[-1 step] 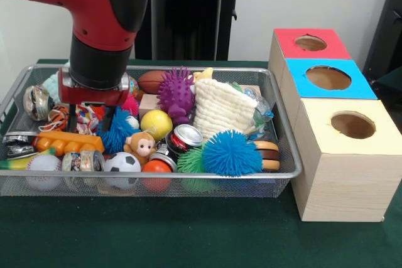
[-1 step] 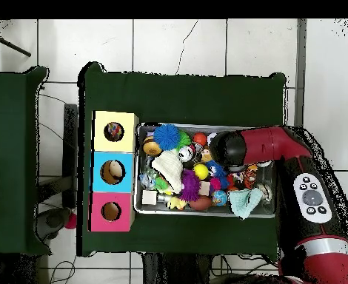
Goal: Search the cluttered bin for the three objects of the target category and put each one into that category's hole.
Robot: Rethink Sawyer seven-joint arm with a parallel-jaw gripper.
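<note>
Judging by the crowded silver wire-mesh bin, your sorting looks barely begun. Your black gripper dips among toys at its end farthest from the yellow-topped wooden box; you cannot tell its grasp.

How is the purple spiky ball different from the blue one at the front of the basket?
The purple spiky ball has thick, stubby spikes; the blue spiky ball has fine, hair-like strands. The purple one sits deep in the wire basket, beside the cream cloth; the blue one rests near the front wall, looking wider. Both are round, spiky toys.
</note>
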